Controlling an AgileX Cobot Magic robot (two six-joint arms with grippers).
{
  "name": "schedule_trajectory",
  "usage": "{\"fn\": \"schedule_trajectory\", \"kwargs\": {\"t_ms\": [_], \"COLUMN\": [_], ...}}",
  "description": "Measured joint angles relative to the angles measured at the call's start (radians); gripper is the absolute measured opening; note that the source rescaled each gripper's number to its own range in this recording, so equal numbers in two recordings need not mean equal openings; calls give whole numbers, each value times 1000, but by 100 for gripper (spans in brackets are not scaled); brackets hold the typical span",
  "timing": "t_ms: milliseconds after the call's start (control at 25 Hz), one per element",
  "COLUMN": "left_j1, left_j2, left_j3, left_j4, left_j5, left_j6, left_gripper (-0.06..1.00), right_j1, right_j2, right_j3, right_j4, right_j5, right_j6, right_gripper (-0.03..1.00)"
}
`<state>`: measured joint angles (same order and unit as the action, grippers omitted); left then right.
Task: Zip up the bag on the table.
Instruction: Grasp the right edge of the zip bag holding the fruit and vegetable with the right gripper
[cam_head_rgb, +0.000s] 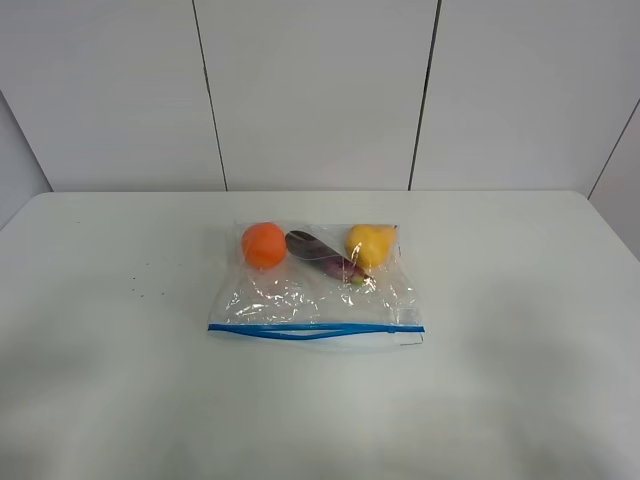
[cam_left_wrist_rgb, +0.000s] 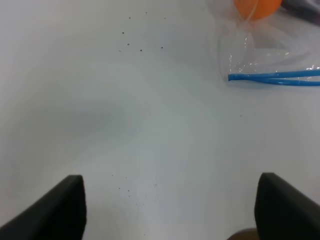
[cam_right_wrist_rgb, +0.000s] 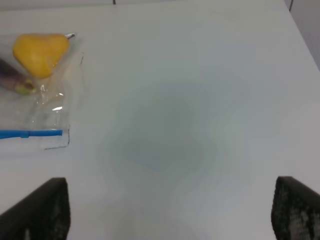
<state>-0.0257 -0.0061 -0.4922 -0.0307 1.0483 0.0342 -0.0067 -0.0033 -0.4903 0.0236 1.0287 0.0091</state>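
Observation:
A clear crinkly bag (cam_head_rgb: 315, 290) lies flat in the middle of the white table (cam_head_rgb: 120, 380). Its blue zipper strip (cam_head_rgb: 315, 329) runs along the near edge and gapes slightly in the middle. Inside are an orange fruit (cam_head_rgb: 264, 244), a purple one (cam_head_rgb: 322, 255) and a yellow one (cam_head_rgb: 370, 244). Neither arm shows in the high view. The left gripper (cam_left_wrist_rgb: 170, 210) is open over bare table, the bag's left corner (cam_left_wrist_rgb: 240, 65) ahead of it. The right gripper (cam_right_wrist_rgb: 170, 210) is open too, with the bag's right corner (cam_right_wrist_rgb: 52, 135) off to one side.
A white panelled wall (cam_head_rgb: 320, 90) stands behind the table's far edge. A few dark specks (cam_left_wrist_rgb: 140, 45) dot the tabletop left of the bag. Soft shadows fall on the near table.

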Motion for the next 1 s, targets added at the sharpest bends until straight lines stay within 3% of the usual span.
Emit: {"fn": "schedule_trajectory", "kwargs": {"t_ms": [520,1000], "left_j1": [0,0], "left_j2": [0,0], "left_j3": [0,0], "left_j4": [0,0], "left_j5": [0,0], "left_j6": [0,0], "left_gripper": [100,100], "right_j1": [0,0], "right_j2": [23,737], "right_j3": [-13,-329], "right_j4": [0,50], "right_j5": [4,44], "right_j6": [0,0], "right_gripper": [94,94]}}
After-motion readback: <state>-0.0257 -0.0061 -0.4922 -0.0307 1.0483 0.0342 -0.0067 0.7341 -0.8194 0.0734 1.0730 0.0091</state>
